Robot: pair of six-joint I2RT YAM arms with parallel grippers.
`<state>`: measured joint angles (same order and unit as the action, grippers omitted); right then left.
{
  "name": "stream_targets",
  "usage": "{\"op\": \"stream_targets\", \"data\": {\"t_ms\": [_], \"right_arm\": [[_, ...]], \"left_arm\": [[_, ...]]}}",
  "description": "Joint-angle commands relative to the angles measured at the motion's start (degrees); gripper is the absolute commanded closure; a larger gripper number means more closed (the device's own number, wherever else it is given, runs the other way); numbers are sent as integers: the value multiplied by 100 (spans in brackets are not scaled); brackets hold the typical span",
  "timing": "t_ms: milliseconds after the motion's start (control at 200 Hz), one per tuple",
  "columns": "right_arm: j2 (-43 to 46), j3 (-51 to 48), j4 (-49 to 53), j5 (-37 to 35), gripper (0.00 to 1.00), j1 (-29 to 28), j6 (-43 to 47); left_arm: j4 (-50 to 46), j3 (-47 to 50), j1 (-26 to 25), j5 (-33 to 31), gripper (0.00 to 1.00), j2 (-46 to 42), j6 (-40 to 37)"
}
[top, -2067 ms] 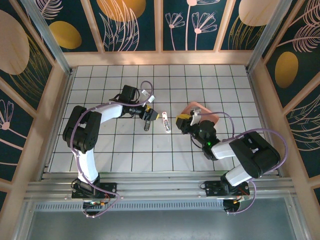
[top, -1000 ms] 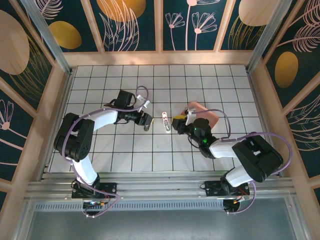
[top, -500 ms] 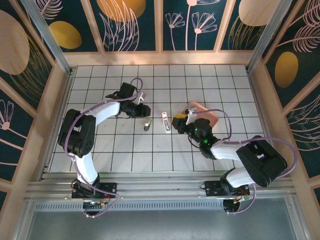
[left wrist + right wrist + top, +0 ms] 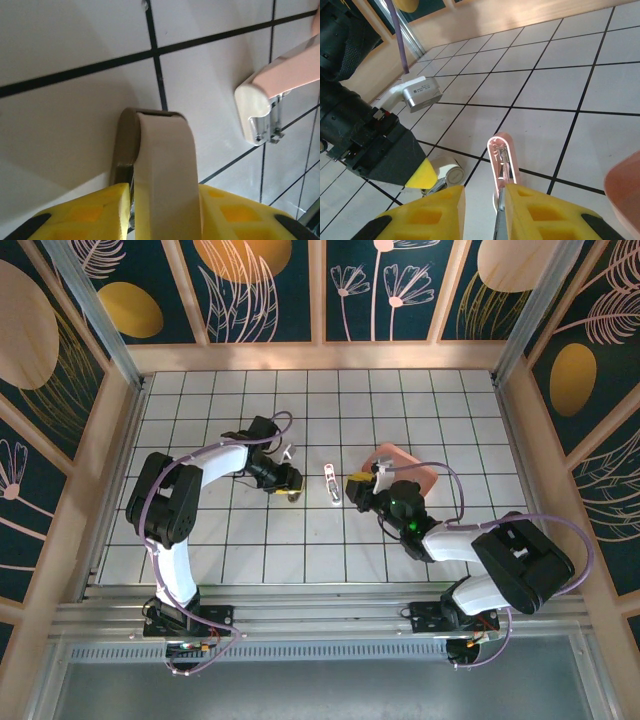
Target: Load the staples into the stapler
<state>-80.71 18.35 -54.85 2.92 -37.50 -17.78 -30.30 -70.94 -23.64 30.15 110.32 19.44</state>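
The stapler (image 4: 331, 483), a slim pale oblong, lies mid-table on the white tiles (image 4: 400, 410). It lies clear of the right gripper's (image 4: 487, 194) narrow jaws, not gripped. Nearby, the left gripper (image 4: 164, 192) closely straddles a small pale piece (image 4: 162, 150); whether it grips is unclear.

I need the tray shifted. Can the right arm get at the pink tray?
Probably yes: the tray lies close beside the right gripper, nothing between them.
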Motion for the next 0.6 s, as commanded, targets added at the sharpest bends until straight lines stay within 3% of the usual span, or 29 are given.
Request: {"op": "stream_targets", "data": {"t_ms": [0, 120, 180, 596], "right_arm": [[173, -134, -278, -140, 73, -39, 172], [196, -187, -282, -186, 73, -34, 212], [196, -208, -287, -193, 73, -30, 222], [261, -368, -495, -192, 73, 1, 284]], "left_arm": [[-473, 15, -5, -228, 63, 86, -217], [-637, -21, -9, -488, 64, 95, -325], [-684, -87, -9, -540, 59, 70, -364], [-372, -403, -3, -402, 52, -389, -153]]}}
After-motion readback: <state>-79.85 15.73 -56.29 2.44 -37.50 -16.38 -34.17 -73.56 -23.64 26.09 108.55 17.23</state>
